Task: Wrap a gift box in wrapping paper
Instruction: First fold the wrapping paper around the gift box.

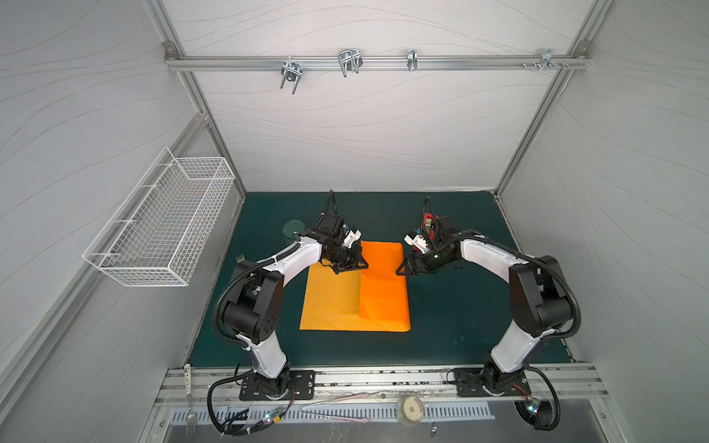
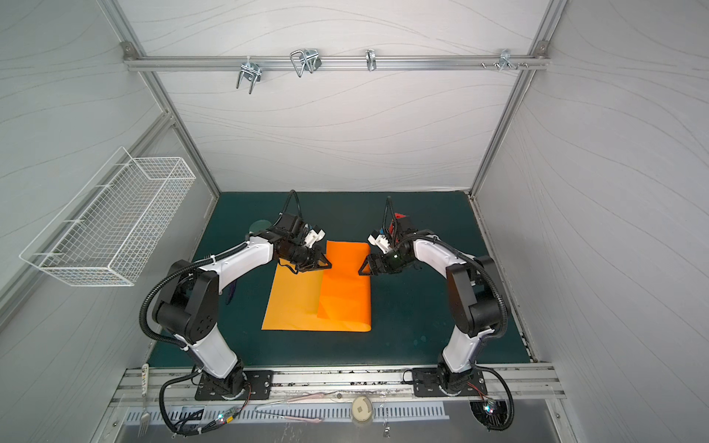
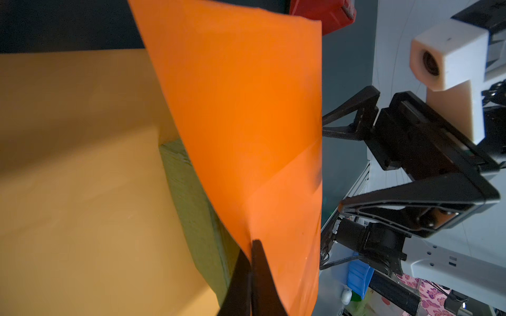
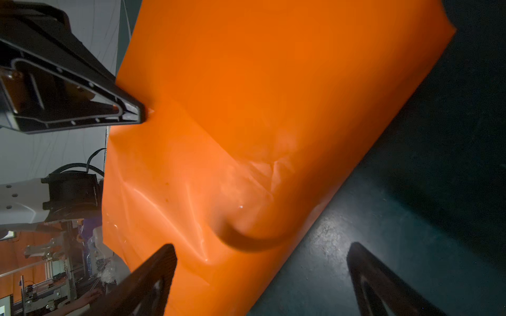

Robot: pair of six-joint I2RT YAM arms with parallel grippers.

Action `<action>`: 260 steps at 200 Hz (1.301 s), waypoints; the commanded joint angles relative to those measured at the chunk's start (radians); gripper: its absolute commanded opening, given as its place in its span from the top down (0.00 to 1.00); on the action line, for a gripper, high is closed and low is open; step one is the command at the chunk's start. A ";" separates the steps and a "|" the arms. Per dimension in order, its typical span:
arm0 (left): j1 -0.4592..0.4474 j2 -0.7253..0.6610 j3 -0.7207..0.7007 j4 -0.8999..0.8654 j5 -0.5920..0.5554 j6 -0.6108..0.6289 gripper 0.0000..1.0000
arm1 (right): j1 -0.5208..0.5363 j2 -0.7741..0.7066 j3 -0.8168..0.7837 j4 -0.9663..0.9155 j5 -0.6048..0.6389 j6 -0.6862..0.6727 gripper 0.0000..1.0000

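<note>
The wrapping paper [image 1: 383, 291] lies in the middle of the dark green mat [image 1: 460, 314], between the arms. It is a large glossy orange sheet whose right part is folded over leftward, creased and bright, leaving its paler yellow-orange face bare on the left. Under that flap, the left wrist view shows one ribbed yellow-green side of the gift box [image 3: 197, 208]. The left gripper [image 1: 360, 264] is pinched tight on the flap's free edge. The right gripper [image 1: 401, 268] gapes wide and empty, just beside the fold.

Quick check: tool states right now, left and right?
Left tool: closed, pinching the wrapping paper at its edge.
Right tool: open, holding nothing.
</note>
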 commanded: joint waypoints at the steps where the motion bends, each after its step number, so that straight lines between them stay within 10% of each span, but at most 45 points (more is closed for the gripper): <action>1: 0.011 -0.029 -0.012 0.021 0.007 0.034 1.00 | 0.022 0.027 0.026 0.023 -0.032 0.021 0.01; 260: 0.023 0.075 -0.011 0.037 -0.046 0.072 1.00 | 0.090 0.140 0.045 0.031 0.066 0.129 0.23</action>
